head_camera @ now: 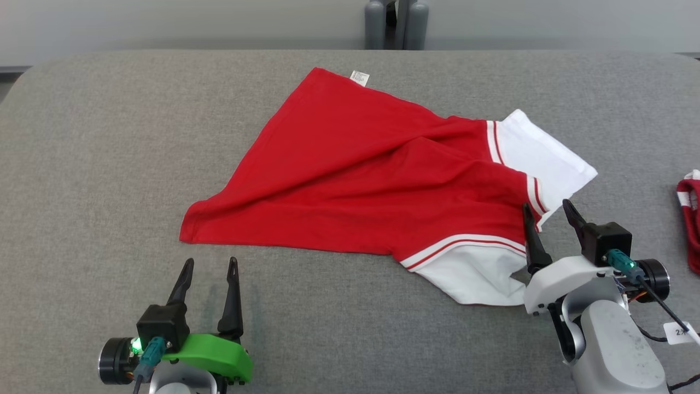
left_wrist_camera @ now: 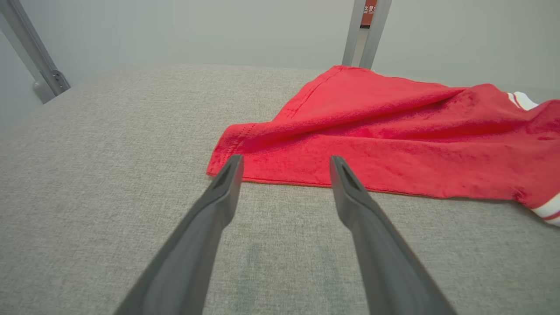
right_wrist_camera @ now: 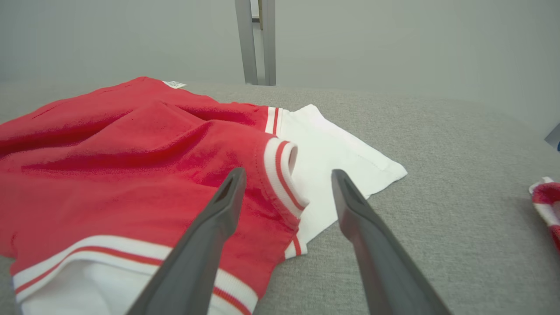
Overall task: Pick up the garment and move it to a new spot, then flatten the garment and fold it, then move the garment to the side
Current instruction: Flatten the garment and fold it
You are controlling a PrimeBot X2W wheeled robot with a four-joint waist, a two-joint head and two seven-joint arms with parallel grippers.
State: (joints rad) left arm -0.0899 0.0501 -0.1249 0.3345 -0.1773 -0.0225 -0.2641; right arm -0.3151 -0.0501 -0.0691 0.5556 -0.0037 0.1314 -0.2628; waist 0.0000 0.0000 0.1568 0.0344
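Found the green wrist mount (head_camera: 210,355) of the left arm nearest the lens, at the lower left of the head view, with the left jaws above it spread wide and holding nothing. Saw their dark fingers (head_camera: 233,295) pointing up the view toward the near left corner of the garment (head_camera: 355,180), just short of the hem and apart from it (same strip of bare surface plain in the left wrist view, between fingertips and red edge). Found the pale right forearm (head_camera: 607,339) at the lower right, the right jaws likewise wide open and gripping nothing. Saw one right finger (head_camera: 533,241) overlapping the striped red-and-white edge of the garment, the other just beside the white sleeve (head_camera: 541,158); could not tell whether either touched the cloth. Saw, in the right wrist view, a ribbed striped cuff (right_wrist_camera: 280,175) standing up between the two finger lines.

Found the garment lying in the middle of the grey desk (head_camera: 98,164), spread out but rumpled, with long folds running across the red body. Noted white panels at its right end and near right corner, each set off by red and white stripes, and a small white label (head_camera: 359,77) at the far corner. Saw a second red-and-white piece (head_camera: 690,219) at the right edge of the desk, well apart from the garment, and a grey post (head_camera: 396,24) beyond the far edge.
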